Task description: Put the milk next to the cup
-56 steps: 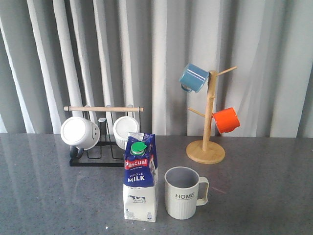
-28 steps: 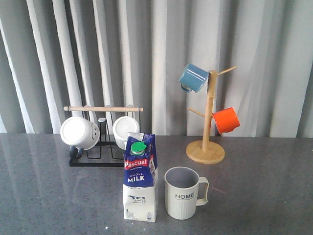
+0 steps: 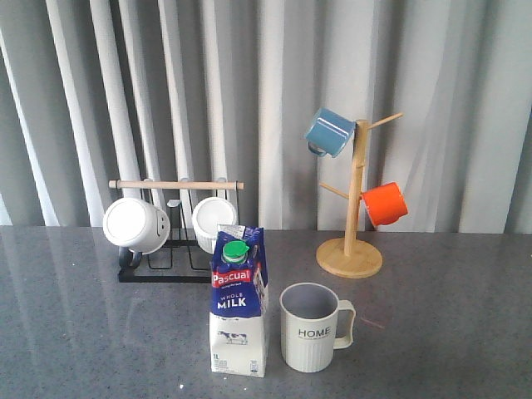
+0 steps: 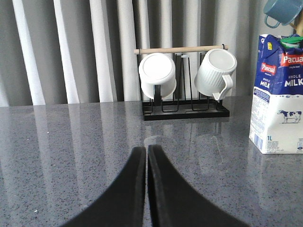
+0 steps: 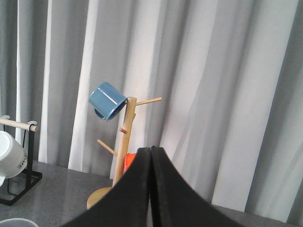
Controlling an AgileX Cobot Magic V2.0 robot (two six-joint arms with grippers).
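A tall blue and white milk carton (image 3: 238, 303) with a green cap is seen standing upright, ahead of the closed left pincer (image 4: 146, 153) and off to its right, well apart. A cream ribbed cup (image 3: 312, 327) marked "HOME" is set upright just beside the carton, handle turned away from it.
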